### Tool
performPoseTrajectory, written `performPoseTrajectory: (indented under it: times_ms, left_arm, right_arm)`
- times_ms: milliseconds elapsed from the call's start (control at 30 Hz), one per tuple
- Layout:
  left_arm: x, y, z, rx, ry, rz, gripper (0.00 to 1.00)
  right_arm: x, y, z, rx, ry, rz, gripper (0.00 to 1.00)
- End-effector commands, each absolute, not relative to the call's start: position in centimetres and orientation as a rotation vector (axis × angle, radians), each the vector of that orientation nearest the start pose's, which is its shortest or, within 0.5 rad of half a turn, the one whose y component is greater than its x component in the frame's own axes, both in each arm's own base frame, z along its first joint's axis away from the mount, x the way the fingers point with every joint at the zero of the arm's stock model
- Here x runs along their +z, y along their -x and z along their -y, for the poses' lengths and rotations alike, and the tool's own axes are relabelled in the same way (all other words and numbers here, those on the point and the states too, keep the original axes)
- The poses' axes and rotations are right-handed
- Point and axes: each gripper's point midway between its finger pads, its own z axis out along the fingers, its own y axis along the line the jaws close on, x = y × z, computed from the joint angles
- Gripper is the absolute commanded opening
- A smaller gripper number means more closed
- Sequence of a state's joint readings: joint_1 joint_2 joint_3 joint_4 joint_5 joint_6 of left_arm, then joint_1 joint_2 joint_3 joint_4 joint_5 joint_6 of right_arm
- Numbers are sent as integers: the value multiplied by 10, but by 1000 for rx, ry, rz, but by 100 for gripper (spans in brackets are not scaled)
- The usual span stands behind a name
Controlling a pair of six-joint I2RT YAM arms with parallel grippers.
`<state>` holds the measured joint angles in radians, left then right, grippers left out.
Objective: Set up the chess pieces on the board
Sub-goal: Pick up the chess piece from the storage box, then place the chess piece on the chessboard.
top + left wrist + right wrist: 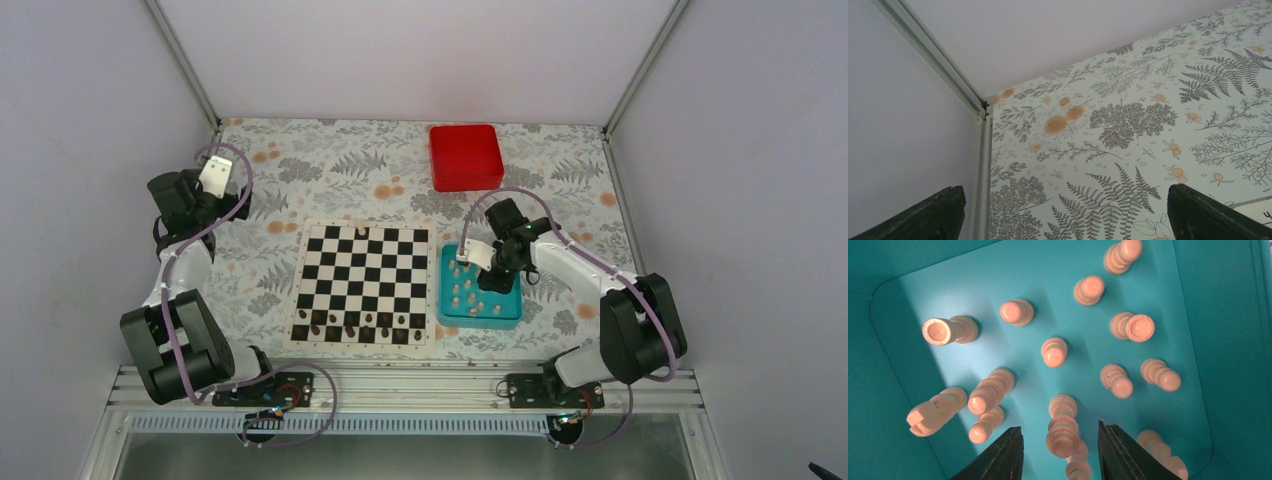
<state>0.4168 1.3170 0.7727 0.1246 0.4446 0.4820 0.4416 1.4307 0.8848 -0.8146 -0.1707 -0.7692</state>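
Early days! The right gripper (1059,436) hangs spread-jawed around one of the chess pieces (1063,407) in the teal tray (1148,290), at the board's (362,283) 3 o'clock. Only one pale piece looks placed, at 12 o'clock. The left gripper (1065,192) idles, jaws apart.

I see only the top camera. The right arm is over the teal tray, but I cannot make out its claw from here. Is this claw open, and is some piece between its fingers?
Observer: Yes. The right wrist camera shows the right claw open, with one pale piece standing between its fingers, a gap on each side.
Operator: Do the other pieces in the tray stand or lie?
Observer: From that camera, the other pale pieces in the teal tray all appear to stand upright.
Operator: And the left claw, does it hold anything?
Observer: No. The left wrist camera shows the left claw open and empty above the flowered cloth.
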Motion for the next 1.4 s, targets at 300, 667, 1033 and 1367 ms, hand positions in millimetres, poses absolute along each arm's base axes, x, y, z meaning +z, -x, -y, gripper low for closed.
performPoseTrajectory:
  times_ms: [300, 667, 1033, 1367]
  left_arm:
    - [202, -400, -94, 159, -370, -1905, 100]
    - [202, -398, -93, 156, -366, -1895, 100]
    - [210, -398, -92, 158, -368, -1877, 100]
    - [222, -401, -92, 152, -374, -1856, 100]
  right_arm:
    - [49, -236, -143, 220, 1666, -2403, 31]
    - [70, -242, -143, 195, 1655, -2391, 9]
    - [180, -293, -191, 186, 1650, -2170, 8]
    - [171, -335, -300, 306, 1795, -2006, 8]
